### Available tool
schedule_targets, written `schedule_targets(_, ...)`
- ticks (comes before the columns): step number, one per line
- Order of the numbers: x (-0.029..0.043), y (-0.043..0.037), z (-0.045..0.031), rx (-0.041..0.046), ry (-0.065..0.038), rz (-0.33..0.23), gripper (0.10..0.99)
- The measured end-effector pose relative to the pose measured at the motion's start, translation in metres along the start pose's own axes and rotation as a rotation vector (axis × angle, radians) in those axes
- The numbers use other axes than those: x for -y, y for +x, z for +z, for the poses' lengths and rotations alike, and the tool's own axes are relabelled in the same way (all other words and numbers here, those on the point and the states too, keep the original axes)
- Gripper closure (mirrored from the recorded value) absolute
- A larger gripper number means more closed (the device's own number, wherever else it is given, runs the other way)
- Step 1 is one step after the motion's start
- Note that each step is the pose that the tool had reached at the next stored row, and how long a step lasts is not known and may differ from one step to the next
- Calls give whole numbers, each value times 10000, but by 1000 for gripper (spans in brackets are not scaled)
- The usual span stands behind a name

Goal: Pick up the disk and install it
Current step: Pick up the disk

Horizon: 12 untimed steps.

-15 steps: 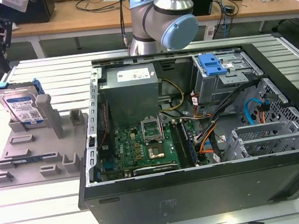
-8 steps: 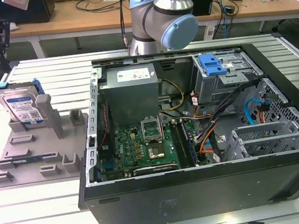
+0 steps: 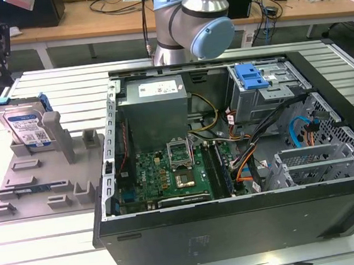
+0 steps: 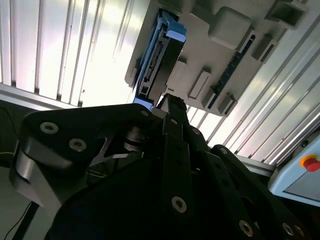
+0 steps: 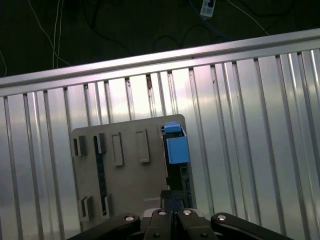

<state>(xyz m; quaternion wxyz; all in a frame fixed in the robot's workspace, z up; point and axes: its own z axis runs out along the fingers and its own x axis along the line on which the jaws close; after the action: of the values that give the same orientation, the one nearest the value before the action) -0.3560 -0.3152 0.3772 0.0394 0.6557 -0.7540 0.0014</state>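
Exterior view, disk: the disk stands on its edge in a grey holder at the exterior view's left, on the slatted table.
Exterior view, case: the open computer case is beside the holder; a blue bracket lies on top of the drive cage.
First wrist view, gripper: the gripper has its fingers pressed together, with nothing between them, and is in line with the disk's blue carrier.
Second wrist view, disk: it is seen edge-on in its slot; the gripper tip is near it, and I cannot tell if they touch.
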Motion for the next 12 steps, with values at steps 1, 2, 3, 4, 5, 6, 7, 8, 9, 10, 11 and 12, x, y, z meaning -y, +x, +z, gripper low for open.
schedule_targets(1,0,0,0,2,0,0,980)
schedule_targets(2,0,-1,0,22,-2,-1,980)
schedule_targets(3,0,0,0,48,-7,-10,980)
schedule_targets(4,0,0,1,75,-9,-32,980)
schedule_targets(5,0,0,2,96,-11,-62,980)
schedule_targets(6,-1,0,3,118,-12,-108,980)
schedule_targets(7,-1,-1,5,135,-10,-180,980)
schedule_targets(8,-1,-1,6,138,-6,-285,980)
schedule_targets(9,-1,-1,7,139,-1,-406,980)
schedule_targets(10,-1,0,8,141,10,-620,980)
schedule_targets(11,-1,0,9,143,17,-785,980)
schedule_targets(12,0,0,11,146,26,-970,980)
